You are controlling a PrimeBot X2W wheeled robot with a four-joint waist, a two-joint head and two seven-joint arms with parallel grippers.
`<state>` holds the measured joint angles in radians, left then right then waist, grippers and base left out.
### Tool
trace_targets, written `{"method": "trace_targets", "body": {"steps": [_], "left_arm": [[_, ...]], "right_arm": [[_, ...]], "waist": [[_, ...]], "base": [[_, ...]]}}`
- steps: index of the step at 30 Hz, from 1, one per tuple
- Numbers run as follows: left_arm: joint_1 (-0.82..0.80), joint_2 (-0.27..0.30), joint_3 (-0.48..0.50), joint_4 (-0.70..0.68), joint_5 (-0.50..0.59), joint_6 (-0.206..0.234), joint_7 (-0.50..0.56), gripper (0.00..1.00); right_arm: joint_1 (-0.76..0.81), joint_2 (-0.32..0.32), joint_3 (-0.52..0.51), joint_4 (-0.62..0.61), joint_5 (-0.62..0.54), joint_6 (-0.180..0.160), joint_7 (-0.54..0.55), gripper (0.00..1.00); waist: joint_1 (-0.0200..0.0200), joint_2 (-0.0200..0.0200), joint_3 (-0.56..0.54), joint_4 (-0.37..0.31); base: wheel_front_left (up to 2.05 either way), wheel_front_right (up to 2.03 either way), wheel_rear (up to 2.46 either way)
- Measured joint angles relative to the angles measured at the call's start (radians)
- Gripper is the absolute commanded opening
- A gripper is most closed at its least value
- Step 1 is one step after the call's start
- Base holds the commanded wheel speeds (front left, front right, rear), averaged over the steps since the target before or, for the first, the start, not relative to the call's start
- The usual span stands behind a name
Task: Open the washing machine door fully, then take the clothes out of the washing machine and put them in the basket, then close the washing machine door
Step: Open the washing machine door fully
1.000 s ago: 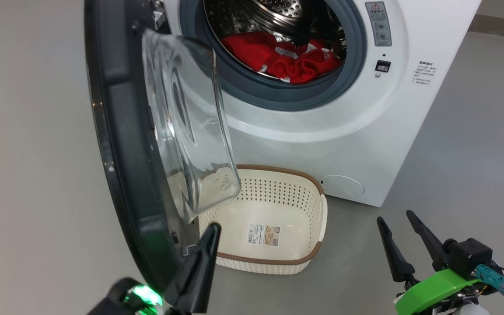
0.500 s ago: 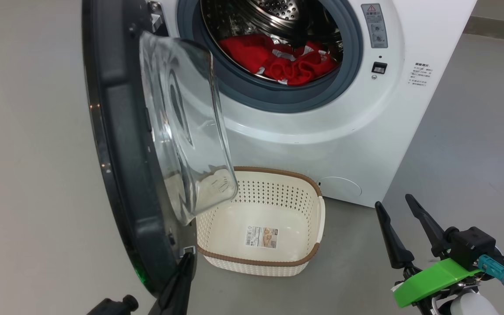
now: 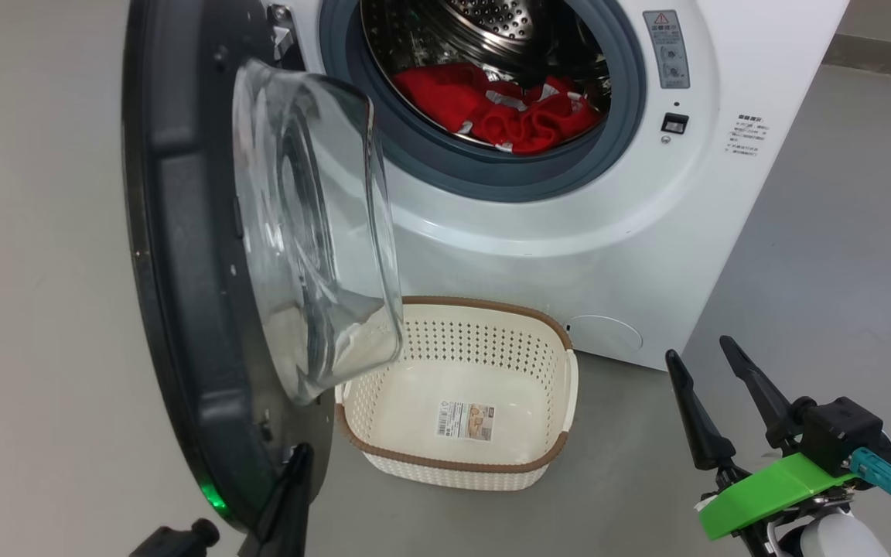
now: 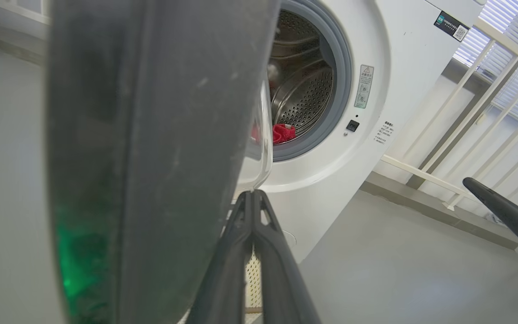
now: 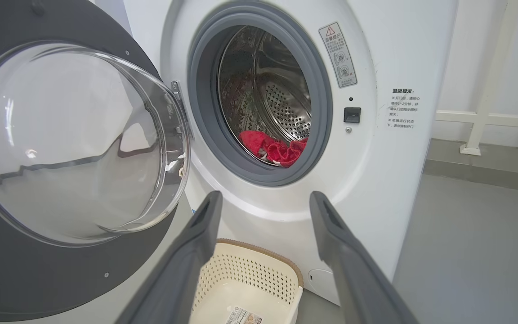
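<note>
The fingers (image 4: 272, 261) of our left gripper (image 3: 302, 456) are clenched tight together with nothing between them. They stand at the near left, their tips just beside the lower inner edge of the door (image 3: 182, 232); we cannot tell whether they touch it. At the near right our right gripper (image 3: 698, 350) hangs above the grey floor (image 3: 801, 271), its fingers spread wide and grasping nothing, well to the right of the basket (image 3: 492, 340).

The door stands swung out toward us on the left, its clear glass bowl bulging to the right and overhanging the left end of the basket. A green glow shows on its lower rim.

The basket sits on the floor just in front of the washing machine (image 3: 608, 255), below the round opening, with a label sticker (image 3: 465, 420) on its bottom.

Farther back, the clothes (image 3: 507, 116) lie in a red heap with white patches at the bottom of the steel drum (image 3: 492, 15), behind the grey rubber seal (image 3: 492, 182).
</note>
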<state>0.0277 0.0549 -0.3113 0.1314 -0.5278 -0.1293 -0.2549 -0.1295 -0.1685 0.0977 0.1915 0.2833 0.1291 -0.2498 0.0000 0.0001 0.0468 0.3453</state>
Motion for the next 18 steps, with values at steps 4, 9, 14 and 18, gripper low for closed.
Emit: {"method": "trace_targets", "body": {"steps": [4,9,14,18], "left_arm": [[0.011,-0.002,0.037,-0.007,0.009,0.000,0.001,0.00],[0.015,-0.003,0.093,-0.023,0.022,0.000,0.003,0.00],[0.029,-0.003,0.176,-0.021,0.035,0.000,0.003,0.00],[0.028,0.000,0.237,-0.013,0.043,0.000,0.003,0.00]], "right_arm": [[0.000,-0.002,0.001,-0.010,0.000,0.000,0.000,1.00],[0.000,-0.007,0.001,-0.016,0.000,0.000,0.000,1.00],[0.000,-0.016,0.011,-0.019,0.000,0.000,0.000,1.00],[0.000,-0.017,0.013,-0.019,0.000,0.000,0.000,1.00]], "waist": [[0.0000,0.0000,0.000,0.005],[0.0000,0.0000,-0.001,0.014],[0.0000,-0.0001,-0.003,0.027],[0.0000,-0.0001,-0.002,0.032]], "base": [[0.00,0.00,0.00],[0.00,0.00,0.00],[0.00,0.00,0.00],[0.00,0.00,0.00]]}}
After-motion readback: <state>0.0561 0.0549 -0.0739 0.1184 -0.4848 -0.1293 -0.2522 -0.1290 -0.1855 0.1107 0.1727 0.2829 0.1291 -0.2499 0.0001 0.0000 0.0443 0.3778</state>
